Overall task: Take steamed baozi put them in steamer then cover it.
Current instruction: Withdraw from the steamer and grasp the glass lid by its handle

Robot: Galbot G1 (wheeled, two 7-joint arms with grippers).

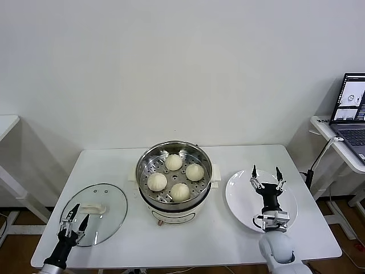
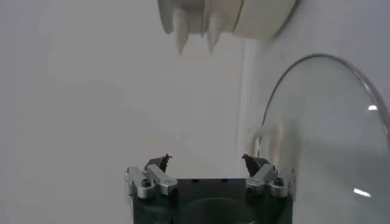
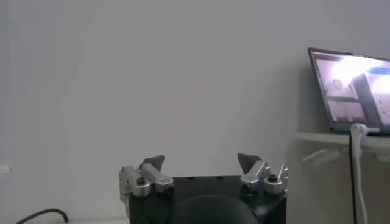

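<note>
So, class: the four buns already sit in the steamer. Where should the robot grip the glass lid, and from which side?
Grip the white bar handle on the cover, coming straight down. The lid lies flat on the table, so only the raised bar offers purchase. The open left gripper is nearest.

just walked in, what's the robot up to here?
All four baozi sit on the perforated tray in the steamer, mid-table. The glass lid lies flat on the table to the steamer's left, not yet on. The left gripper hovers open over the lid's near edge, holding nothing. The right gripper is open above the empty white plate.
</note>
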